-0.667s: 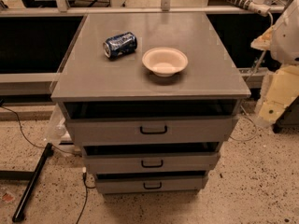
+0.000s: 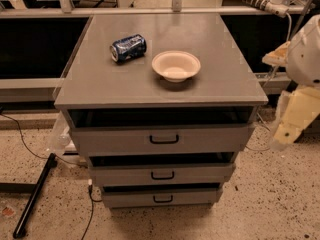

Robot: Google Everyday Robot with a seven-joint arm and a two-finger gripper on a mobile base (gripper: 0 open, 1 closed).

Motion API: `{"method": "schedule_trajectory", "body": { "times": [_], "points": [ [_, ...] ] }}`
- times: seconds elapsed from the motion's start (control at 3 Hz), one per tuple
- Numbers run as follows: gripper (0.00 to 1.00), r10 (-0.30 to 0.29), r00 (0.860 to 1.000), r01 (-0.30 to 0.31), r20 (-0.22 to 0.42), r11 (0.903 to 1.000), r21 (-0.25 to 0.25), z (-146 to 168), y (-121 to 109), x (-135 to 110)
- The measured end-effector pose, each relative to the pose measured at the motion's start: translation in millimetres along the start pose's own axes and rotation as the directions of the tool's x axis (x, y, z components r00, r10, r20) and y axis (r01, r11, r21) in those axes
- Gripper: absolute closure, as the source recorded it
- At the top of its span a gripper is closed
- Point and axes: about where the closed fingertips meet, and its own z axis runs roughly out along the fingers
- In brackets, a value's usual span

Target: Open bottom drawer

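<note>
Lower by a touch than 0.7 s ago: my arm, with the claw [image 2: 286, 129] at its end, has dropped slightly at the right edge. The cabinet and the things on it have not shifted.

Camera view: the claw hangs in the air off the cabinet's right side, higher than the top drawer [image 2: 210, 140] and touching nothing. It shows as a cream block below the white arm housing [image 2: 306, 51]. It is open.

The bottom drawer [image 2: 130, 198] is lowest in the stack of three, down near the floor, with the narrowest grey front. Its small black loop handle [image 2: 163, 198] sits at the middle of the front. From my claw the drawer lies down and to the left, well apart, with the cabinet's right front corner between us. A dark gap shows above its front, and the same above the middle drawer [image 2: 205, 174] and the top one. The fronts step back from top to bottom.

On the grey cabinet top [image 2: 225, 84], a blue soda can [image 2: 128, 47] lies on its side at left. A white paper bowl [image 2: 176, 65] stands upright just right of it, apart from it.

On the speckled floor [image 2: 280, 204], a black bar [image 2: 32, 196] runs diagonally at the left, with a thin black cable [image 2: 22, 136] near it.
</note>
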Motion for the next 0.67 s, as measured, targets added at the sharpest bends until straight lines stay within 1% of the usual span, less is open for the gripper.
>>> {"method": "schedule_trajectory", "body": {
  "times": [0.33, 0.67],
  "points": [
    [0.00, -0.085, 0.993, 0.087, 0.077, 0.9960, -0.022, 37.0, 31.0, -4.2],
    [0.00, -0.175, 0.976, 0.179, 0.128, 0.9836, -0.024, 94.9, 57.5, 0.3]
  ]
}}
